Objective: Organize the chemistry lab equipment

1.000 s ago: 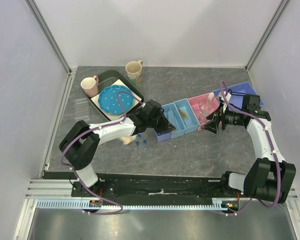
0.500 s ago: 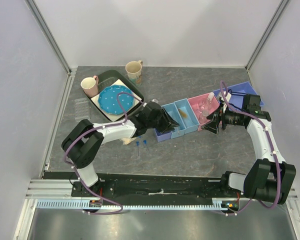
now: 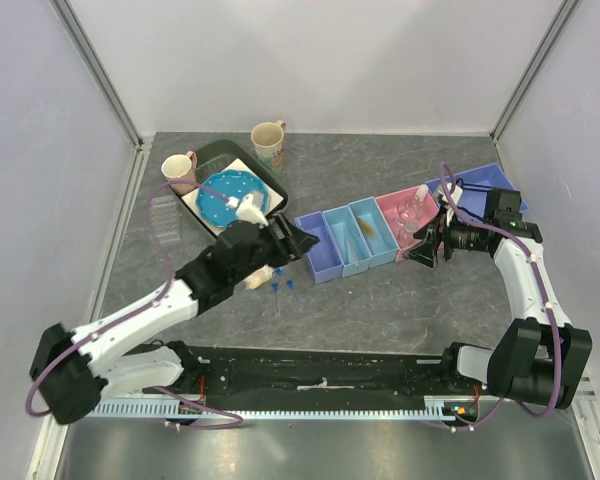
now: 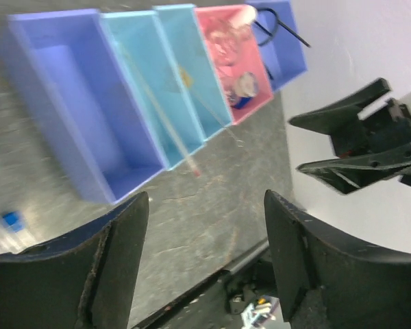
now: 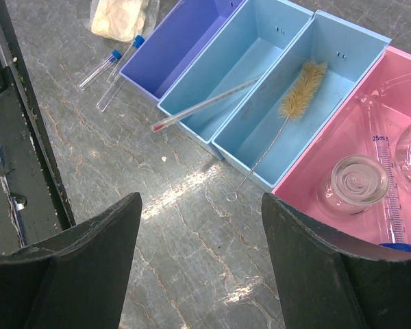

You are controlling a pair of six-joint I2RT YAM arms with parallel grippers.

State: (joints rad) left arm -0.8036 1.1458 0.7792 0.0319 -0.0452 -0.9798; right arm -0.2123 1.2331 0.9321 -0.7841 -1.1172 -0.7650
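The left gripper [image 4: 205, 200] hangs with its jaws wide apart and empty over the desk [image 4: 27, 185], at the left edge of the purple bin [image 4: 68, 103]. The right gripper [image 5: 200, 202] is also spread and holds nothing, near the pink bin [image 5: 315, 164], which holds clear glassware [image 5: 359, 179] and a thin graduated cylinder [image 5: 392, 199]. Three blue-capped tubes [image 5: 120, 74] and the whitish bag [image 5: 120, 17] lie on the desk beside the purple bin.

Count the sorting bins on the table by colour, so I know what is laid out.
Purple-blue bins: 2
Light blue bins: 2
Pink bin: 1
Total: 5
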